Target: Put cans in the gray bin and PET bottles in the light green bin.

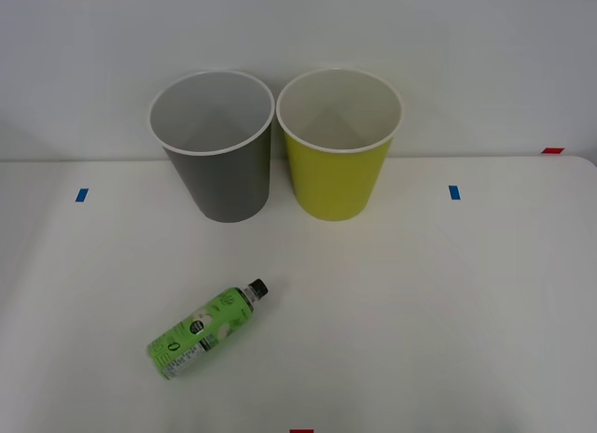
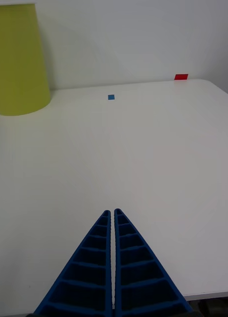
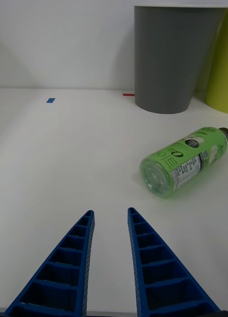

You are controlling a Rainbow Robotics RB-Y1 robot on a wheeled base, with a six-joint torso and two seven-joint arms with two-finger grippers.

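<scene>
step: start, bottle (image 1: pixel 207 329) lies on table (image 1: pixel 448 302), ungrasped | left gripper (image 3: pixel 110 218) released, near bottle | right gripper (image 2: pixel 113 214) clenched, empty | next: grasp bottle, carry to green bin (image 1: pixel 338 176), not gray bin (image 1: pixel 220 176)

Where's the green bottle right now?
The PET bottle lies on its side on the table's left half in the front view, nearer the robot than the gray bin, cap toward the bins.

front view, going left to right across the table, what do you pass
blue tape mark → PET bottle, lying on its side → gray bin → light green bin → blue tape mark → red tape mark
</scene>
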